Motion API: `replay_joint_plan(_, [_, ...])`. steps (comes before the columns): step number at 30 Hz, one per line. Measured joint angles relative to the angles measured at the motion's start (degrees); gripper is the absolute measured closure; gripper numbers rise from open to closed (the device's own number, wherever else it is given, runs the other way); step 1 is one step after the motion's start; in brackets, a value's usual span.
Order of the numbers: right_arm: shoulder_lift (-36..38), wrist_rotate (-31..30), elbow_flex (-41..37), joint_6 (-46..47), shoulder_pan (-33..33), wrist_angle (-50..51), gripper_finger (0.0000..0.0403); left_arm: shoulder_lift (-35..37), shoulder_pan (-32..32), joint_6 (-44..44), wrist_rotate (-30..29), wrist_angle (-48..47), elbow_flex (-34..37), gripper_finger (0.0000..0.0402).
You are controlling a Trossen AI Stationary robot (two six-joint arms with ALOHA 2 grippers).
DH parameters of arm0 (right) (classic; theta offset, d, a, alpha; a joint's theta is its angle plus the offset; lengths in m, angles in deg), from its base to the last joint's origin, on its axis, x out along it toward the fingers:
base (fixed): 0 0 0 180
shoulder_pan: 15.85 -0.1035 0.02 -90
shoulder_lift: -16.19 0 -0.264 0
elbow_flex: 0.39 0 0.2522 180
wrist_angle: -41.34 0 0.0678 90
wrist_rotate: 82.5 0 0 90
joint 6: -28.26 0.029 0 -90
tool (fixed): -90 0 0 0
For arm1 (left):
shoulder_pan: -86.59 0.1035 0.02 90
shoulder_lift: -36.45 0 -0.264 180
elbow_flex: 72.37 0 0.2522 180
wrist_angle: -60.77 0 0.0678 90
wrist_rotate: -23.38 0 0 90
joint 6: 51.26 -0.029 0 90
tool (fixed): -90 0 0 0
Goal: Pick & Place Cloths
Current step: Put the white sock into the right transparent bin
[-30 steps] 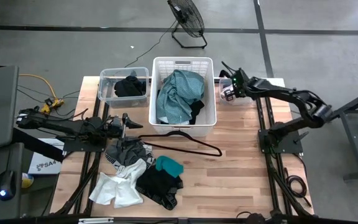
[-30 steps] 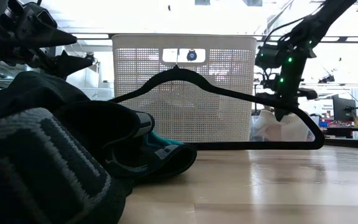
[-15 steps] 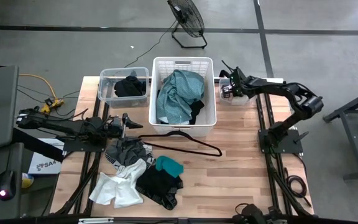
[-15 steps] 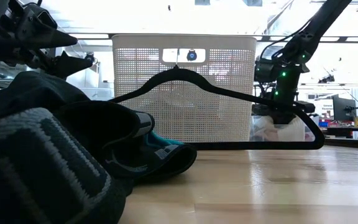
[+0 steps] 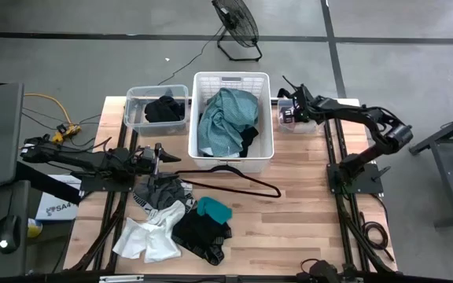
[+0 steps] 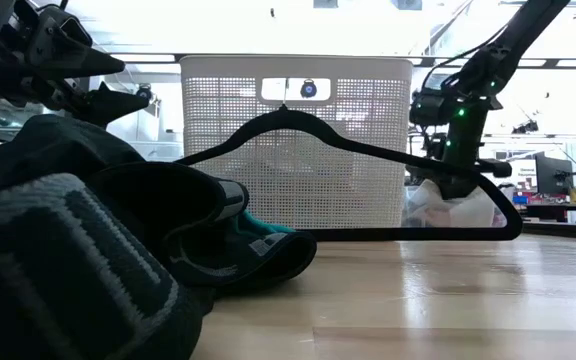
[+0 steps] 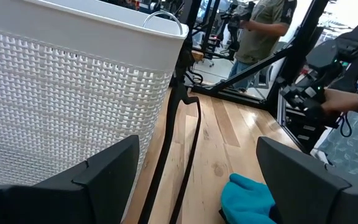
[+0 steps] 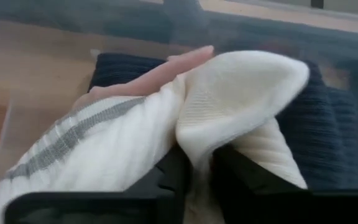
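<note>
My right gripper [image 5: 287, 115] slants down into a small clear bin [image 5: 291, 126] just right of the white basket [image 5: 264, 149]. Its wrist view shows its fingers close together on a white ribbed cloth [image 8: 135, 143] with grey stripes, beside a pink piece [image 8: 185, 59] and a navy cloth [image 8: 328, 124]. The basket holds a large teal-green cloth [image 5: 225, 122]. My left gripper [image 5: 162, 155] waits open at the table's left, pointing level past the basket. Grey [image 5: 160, 192], white [image 5: 148, 240], black [image 5: 201, 234] and bright teal [image 5: 214, 209] cloths lie heaped on the near table. My right gripper has a raised fold of the white ribbed cloth [image 8: 199, 146] between its two fingers, which come from above and slant down. The rest of the cloth lies slack in the clear bin, spread over the navy cloth.
A black hanger [image 5: 238, 178] hangs by its hook from the basket's front rim. A second clear bin [image 5: 136, 101] left of the basket holds a black cloth [image 5: 163, 110]. A person [image 7: 260, 25] stands in the room beyond the table, and a hand [image 7: 347, 99] shows there too.
My right gripper has sunk a little toward the small clear bin and rolled somewhat at the wrist, the white cloth still between its fingers.
</note>
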Motion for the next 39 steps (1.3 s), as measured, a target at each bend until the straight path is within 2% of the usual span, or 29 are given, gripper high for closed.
replay_joint_plan(7, [5.7, 3.9, 0.0, -0.4, 0.0, 2.4, 0.0235, 0.0, 0.0, 0.0, 0.0, 0.0, 0.0, 0.0083])
replay_joint_plan(11, [9.4, 6.8, 0.0, -1.4, 0.0, 2.7, 0.0191, 0.0, 0.0, 0.0, 0.0, 0.0, 0.0, 0.0083])
replay_joint_plan(17, [14.1, 6.2, 0.0, 0.3, 0.0, 2.6, 0.0177, 0.0, 0.0, 0.0, 0.0, 0.0, 0.0, 0.0083])
replay_joint_plan(22, [16.4, 1.5, 0.0, 1.4, -0.7, 2.3, 0.0178, 0.0, 0.0, 0.0, 0.0, 0.0, 0.0, 0.0083])
replay_joint_plan(25, [16.7, -0.1, 0.0, 1.3, -2.4, -0.4, 0.019, 0.0, 0.0, 0.0, 0.0, 0.0, 0.0, 0.0083])
replay_joint_plan(28, [16.3, -0.2, 0.0, 0.4, -4.4, -3.5, 0.0225, 0.0, 0.0, 0.0, 0.0, 0.0, 0.0, 0.0083])
replay_joint_plan(35, [13.7, -0.2, 0.0, -1.7, -8.3, -6.7, 0.0384, 0.0, 0.0, 0.0, 0.0, 0.0, 0.0, 0.0083])
replay_joint_plan(39, [12.3, 0.0, 0.0, -1.3, -9.5, -6.0, 0.0398, 0.0, 0.0, 0.0, 0.0, 0.0, 0.0, 0.0083])
